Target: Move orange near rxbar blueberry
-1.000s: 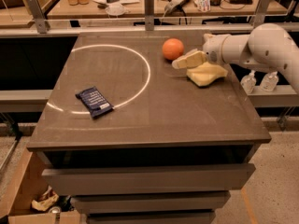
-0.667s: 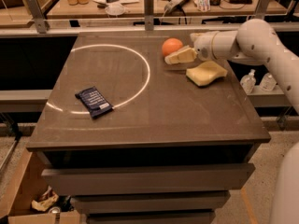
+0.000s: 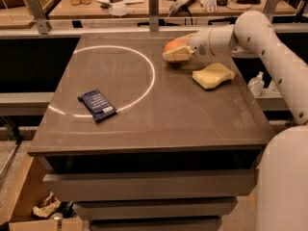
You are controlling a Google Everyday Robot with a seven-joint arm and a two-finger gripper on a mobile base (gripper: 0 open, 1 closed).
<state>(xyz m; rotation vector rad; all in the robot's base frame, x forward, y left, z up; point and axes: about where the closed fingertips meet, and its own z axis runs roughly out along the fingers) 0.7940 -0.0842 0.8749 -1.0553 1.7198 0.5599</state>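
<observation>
Currently: hand (image 3: 179,55) low at far side of surface (image 3: 192,119), right against orange (image 3: 172,44), hiding its front. Cannot tell whether clenched or released. Bar (image 3: 97,105) well apart, toward front left.

Risks:
- Rolling round fruit off toward back edge if nudged rather than clamped.
- Slipping mid-carry if held shallow.
- Clipping sponge (image 3: 213,75), near hand on its right, during swing.
- Landing on bar, or shoving it, on set-down.
</observation>
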